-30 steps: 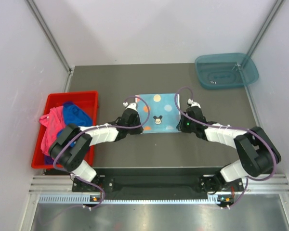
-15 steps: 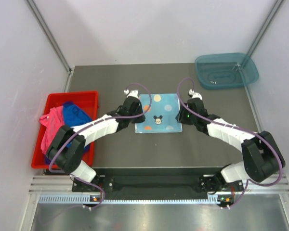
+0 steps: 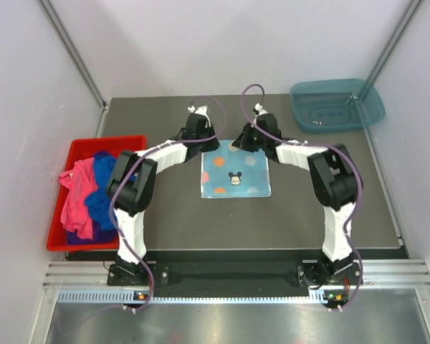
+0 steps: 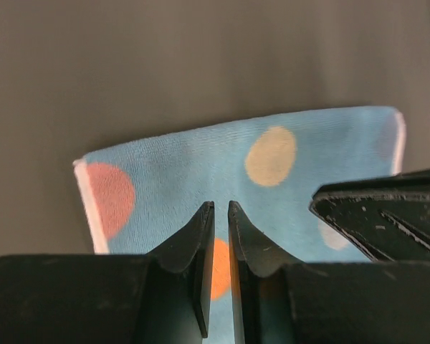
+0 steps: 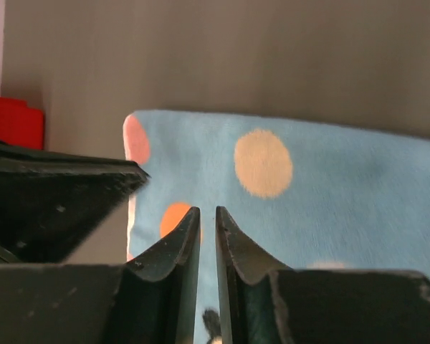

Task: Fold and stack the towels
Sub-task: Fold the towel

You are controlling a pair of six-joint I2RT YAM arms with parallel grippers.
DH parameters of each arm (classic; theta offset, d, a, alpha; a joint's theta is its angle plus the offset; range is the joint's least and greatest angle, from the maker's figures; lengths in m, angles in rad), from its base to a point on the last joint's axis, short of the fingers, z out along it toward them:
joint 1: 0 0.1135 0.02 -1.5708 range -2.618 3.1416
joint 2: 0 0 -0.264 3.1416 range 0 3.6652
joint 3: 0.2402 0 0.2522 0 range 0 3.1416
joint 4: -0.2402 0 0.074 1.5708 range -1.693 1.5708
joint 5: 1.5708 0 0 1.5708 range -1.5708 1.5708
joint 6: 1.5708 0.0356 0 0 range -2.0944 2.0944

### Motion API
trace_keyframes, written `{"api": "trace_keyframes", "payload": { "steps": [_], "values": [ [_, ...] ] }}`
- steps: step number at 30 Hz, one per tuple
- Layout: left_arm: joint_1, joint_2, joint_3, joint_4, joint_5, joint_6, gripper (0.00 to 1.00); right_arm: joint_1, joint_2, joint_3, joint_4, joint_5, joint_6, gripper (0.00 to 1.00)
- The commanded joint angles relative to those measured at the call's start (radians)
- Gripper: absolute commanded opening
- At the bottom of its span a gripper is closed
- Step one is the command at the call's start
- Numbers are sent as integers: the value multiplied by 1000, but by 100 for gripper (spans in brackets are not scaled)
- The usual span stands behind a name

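1. I see the light blue towel [image 3: 236, 175] with coloured dots lying flat in the middle of the bench [image 3: 308, 208].
2. My left fingers [image 4: 201, 236] hang over its far left corner, nearly together with a thin slit between them. I cannot tell whether they pinch cloth.
3. My right fingers [image 5: 185, 240] sit just beside them over the far edge, equally narrow. I cannot tell their grip either.
4. The pink towel [image 3: 75, 193], royal blue towel [image 3: 107, 172] and purple towel [image 3: 77, 235] lie heaped in the red bin [image 3: 107, 141].
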Motion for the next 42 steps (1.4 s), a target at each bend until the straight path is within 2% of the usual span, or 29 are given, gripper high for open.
{"api": "trace_keyframes", "payload": {
  "steps": [1,5,7,11,13,21,28,42],
  "values": [
    [13,95,93,75,77,48,18,-19,105,122,111,-95,67,13],
    [30,160,121,90,55,43,18,-40,208,165,174,-109,108,12],
    [32,170,110,92,-4,31,18,-51,230,160,231,-110,148,11],
    [34,193,101,73,-37,11,18,-93,274,133,306,-113,216,10],
    [35,209,101,58,-87,-1,18,-115,281,108,347,-113,257,10],
    [53,213,59,63,-89,-38,17,-195,259,12,449,-159,334,10],
    [66,204,59,66,-81,-46,17,-238,224,28,384,-167,242,12],
    [89,161,147,43,-100,22,28,-260,196,194,165,-179,33,14]
  ]
}}
